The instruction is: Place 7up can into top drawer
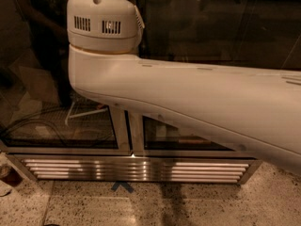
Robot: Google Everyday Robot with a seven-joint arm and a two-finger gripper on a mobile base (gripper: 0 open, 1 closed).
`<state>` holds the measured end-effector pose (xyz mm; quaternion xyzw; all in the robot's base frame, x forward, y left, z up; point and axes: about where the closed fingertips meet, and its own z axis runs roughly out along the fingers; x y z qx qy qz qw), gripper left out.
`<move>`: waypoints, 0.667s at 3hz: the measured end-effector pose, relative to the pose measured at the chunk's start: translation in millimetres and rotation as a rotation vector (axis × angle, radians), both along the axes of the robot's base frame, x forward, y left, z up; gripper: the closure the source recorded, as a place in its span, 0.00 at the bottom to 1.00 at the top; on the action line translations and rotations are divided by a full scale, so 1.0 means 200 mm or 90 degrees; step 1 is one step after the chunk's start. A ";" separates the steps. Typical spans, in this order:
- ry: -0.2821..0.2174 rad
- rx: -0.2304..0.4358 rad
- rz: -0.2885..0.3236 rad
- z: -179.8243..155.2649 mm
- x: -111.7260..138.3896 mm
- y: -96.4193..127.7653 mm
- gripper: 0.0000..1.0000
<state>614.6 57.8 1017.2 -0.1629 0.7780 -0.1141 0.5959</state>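
Note:
My white arm (188,102) fills the middle of the camera view, running from a round vented joint housing (103,25) at the upper left down to the right edge. The gripper is out of view. The 7up can and the top drawer are out of view too.
Behind the arm stands a glass-fronted cabinet with two dark doors (56,93) and a metal centre post (126,131). A slatted metal grille (136,169) runs along its base. Speckled floor (188,206) lies in front, with a blue tape mark (122,187).

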 end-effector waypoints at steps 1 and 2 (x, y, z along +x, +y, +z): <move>0.000 0.000 0.000 0.00 0.00 0.00 0.25; 0.000 0.000 0.000 0.00 0.00 0.00 0.24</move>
